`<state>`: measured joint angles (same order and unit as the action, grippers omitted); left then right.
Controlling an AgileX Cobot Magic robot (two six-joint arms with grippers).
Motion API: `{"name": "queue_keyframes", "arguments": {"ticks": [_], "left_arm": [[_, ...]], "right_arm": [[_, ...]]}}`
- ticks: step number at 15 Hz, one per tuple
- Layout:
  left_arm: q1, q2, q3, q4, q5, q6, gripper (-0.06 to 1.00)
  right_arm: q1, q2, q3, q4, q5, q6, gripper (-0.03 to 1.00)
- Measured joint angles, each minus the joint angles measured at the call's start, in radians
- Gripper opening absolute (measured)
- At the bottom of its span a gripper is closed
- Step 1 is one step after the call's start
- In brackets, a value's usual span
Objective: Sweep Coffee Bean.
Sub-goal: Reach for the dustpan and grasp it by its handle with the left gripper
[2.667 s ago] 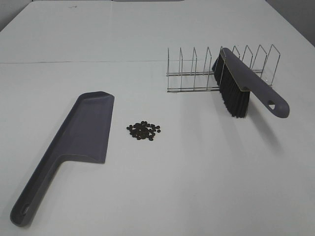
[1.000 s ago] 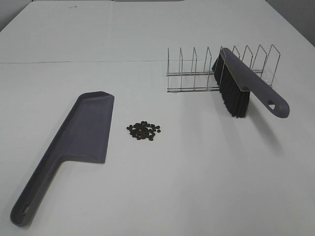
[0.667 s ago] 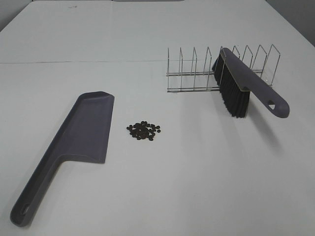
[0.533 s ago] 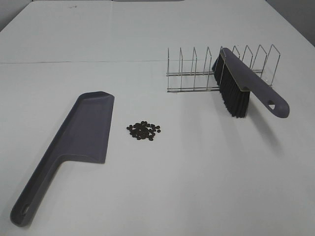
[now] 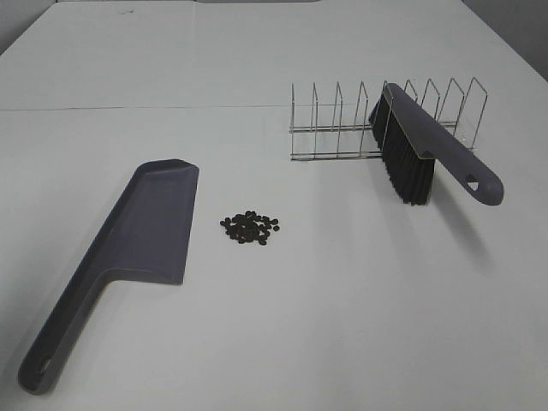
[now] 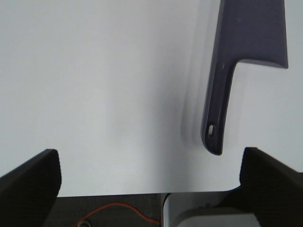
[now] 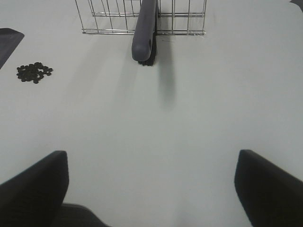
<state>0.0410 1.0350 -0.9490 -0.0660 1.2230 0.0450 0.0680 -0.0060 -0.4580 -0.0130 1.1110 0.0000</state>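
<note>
On the white table (image 5: 342, 325), the coffee bean (image 5: 250, 227) pile sits in a little dark heap near the middle. The grey dustpan (image 5: 145, 231) lies flat just to the left of it, close but not touching. Its long handle points toward the front edge. Off to the right, well apart from the beans, a grey brush (image 5: 428, 145) with black bristles leans in a wire rack (image 5: 338, 128). Its bristles seem to touch the table, but that is hard to see. The left gripper (image 6: 149, 161) hangs over the table near the end of the dustpan handle. Its two fingers are spread wide and hold nothing. The right gripper (image 7: 151, 158) hangs in front of the brush, fingers also spread wide and empty.
</note>
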Motion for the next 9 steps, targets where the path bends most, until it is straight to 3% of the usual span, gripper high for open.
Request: {"name": "queue_keyframes", "arguments": {"ticks": [2, 5, 6, 9], "left_arm": [[-0.096, 0.152, -0.001, 0.025, -0.034, -0.052, 0.94], [-0.239, 0.342, -0.003, 0.103, -0.137, -0.231, 0.94], [-0.305, 0.452, -0.003, 0.119, -0.218, -0.326, 0.94], [-0.405, 0.656, -0.004, 0.120, -0.344, -0.367, 0.94]], "right_arm": [[0.000, 0.000, 0.000, 0.000, 0.000, 0.000, 0.85], [0.000, 0.000, 0.000, 0.000, 0.000, 0.000, 0.85], [0.000, 0.000, 0.000, 0.000, 0.000, 0.000, 0.85], [0.000, 0.000, 0.000, 0.000, 0.000, 0.000, 0.85]]}}
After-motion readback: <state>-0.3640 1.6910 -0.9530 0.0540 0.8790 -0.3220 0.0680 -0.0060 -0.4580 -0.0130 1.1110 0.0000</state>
